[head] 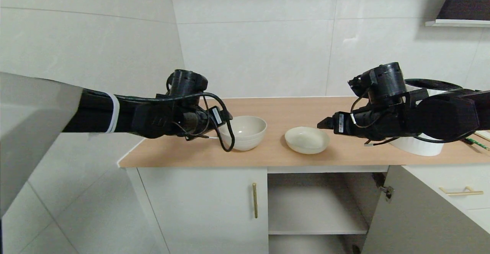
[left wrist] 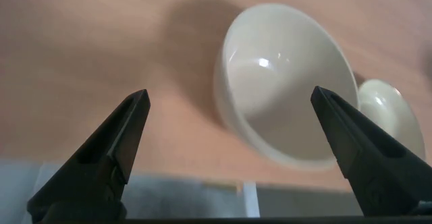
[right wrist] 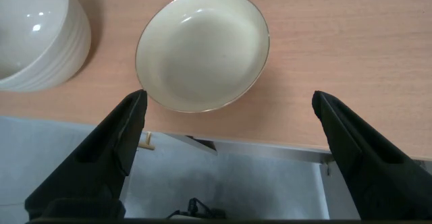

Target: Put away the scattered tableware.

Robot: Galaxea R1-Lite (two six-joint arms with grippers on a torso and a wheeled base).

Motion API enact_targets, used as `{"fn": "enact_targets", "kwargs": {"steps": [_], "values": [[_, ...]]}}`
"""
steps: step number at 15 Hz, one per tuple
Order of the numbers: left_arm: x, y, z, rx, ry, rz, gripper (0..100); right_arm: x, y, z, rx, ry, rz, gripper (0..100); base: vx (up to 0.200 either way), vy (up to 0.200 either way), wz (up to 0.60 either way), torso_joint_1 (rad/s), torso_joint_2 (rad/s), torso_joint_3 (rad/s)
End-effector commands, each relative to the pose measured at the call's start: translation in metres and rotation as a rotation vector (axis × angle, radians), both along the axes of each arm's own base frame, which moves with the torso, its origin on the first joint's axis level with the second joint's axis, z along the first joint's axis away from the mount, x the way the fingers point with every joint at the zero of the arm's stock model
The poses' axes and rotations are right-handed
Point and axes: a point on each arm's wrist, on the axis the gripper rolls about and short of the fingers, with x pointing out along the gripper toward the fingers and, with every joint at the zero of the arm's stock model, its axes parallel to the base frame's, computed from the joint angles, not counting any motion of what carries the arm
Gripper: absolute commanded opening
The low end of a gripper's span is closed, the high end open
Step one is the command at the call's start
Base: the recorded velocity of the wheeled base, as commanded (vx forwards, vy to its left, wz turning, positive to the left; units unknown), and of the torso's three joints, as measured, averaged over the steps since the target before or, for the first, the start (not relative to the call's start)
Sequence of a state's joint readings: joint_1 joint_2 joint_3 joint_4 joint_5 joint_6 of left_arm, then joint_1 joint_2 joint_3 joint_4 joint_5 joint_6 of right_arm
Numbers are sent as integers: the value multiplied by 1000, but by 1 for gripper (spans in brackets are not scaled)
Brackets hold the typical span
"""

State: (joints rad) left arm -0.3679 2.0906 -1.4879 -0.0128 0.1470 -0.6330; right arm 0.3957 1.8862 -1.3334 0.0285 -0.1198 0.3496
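The left arm (head: 126, 118) is showing a matte black shell, with a white band (head: 113, 112) ringing it and thin black cables (head: 231, 124) looping off its wrist. The right arm (head: 440, 116) is wearing the same black, with a cylindrical housing (head: 384, 78) sitting on top. Small white labels (head: 339, 123) are marking both wrists. The left tool (left wrist: 231, 96) and right tool (right wrist: 229, 96) are ending in black, tapering wedge fingers.

Arms extended inward, seemingly level. Left end effector (left wrist: 229, 94) spread wide; right end effector (right wrist: 228, 96) likewise.
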Motion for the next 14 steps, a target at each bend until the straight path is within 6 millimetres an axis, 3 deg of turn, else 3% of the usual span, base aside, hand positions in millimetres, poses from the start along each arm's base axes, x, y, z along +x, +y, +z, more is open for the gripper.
{"fn": "enact_targets", "kwargs": {"steps": [1, 6, 7, 12, 14], "values": [[8, -4, -22, 14, 35, -3, 100, -1, -1, 1, 1, -1, 0, 100, 0, 0, 0, 0, 0, 0], [13, -7, -27, 16, 39, -7, 100, -1, -1, 1, 0, 0, 0, 100, 0, 0, 0, 0, 0, 0], [12, -8, -28, 14, 41, -11, 0, -2, -1, 1, 1, -1, 0, 100, 0, 0, 0, 0, 0, 0], [10, -9, -25, 10, 40, -20, 0, -2, -1, 2, 2, -2, 1, 100, 0, 0, 0, 0, 0, 0], [1, -6, -10, 1, 18, -18, 0, -1, -1, 0, -3, 1, 0, 100, 0, 0, 0, 0, 0, 0]]}}
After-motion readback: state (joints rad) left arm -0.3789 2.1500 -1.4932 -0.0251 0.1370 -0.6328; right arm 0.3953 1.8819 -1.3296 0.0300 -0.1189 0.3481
